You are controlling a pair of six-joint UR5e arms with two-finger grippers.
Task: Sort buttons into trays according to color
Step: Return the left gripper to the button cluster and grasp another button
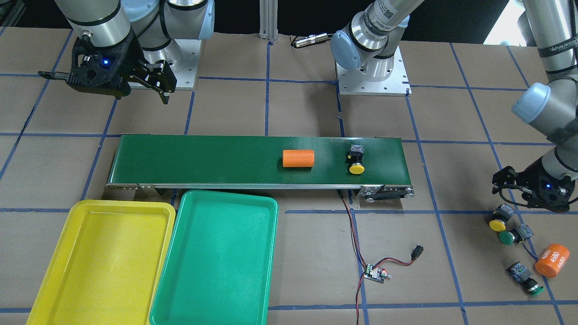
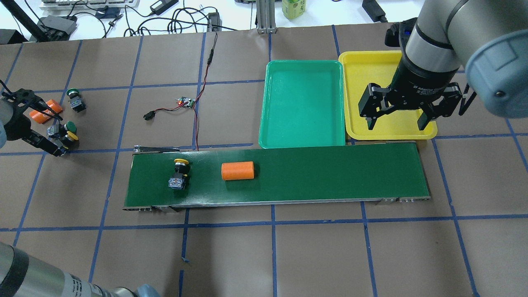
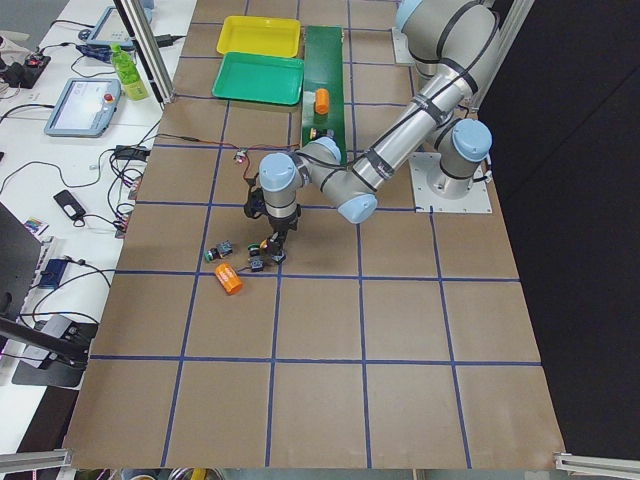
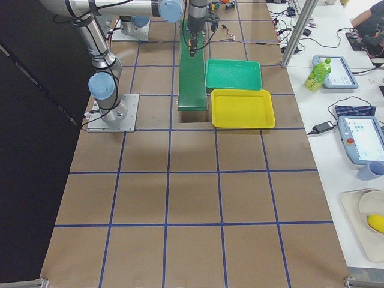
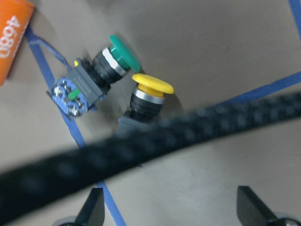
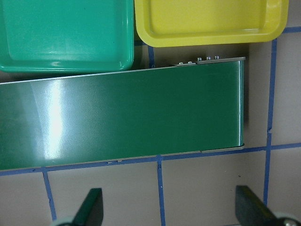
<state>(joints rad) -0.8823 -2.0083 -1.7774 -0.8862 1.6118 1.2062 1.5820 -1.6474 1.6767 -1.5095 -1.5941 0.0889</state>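
One yellow button (image 1: pixel 356 162) lies on its side on the conveyor belt, also in the overhead view (image 2: pixel 179 171). A second yellow button (image 5: pixel 149 92) and a green button (image 5: pixel 113 59) lie together on the table, caps touching. Another green button (image 1: pixel 526 279) lies apart from them. My left gripper (image 5: pixel 171 212) is open and hovers just above the yellow-and-green pair (image 2: pixel 69 132). My right gripper (image 2: pixel 396 123) is open and empty, above the empty end of the conveyor belt. The green tray (image 2: pixel 303 103) lies beside the yellow tray. Both trays hold nothing.
A long dark green conveyor belt (image 2: pixel 330 173) carries an orange cylinder (image 2: pixel 237 170). An orange cylinder marked 4680 (image 1: pixel 552 260) lies near the loose buttons. A small circuit board (image 1: pixel 375 273) with red-black wires lies on the table. A blurred black cable (image 5: pixel 197 127) crosses the left wrist view.
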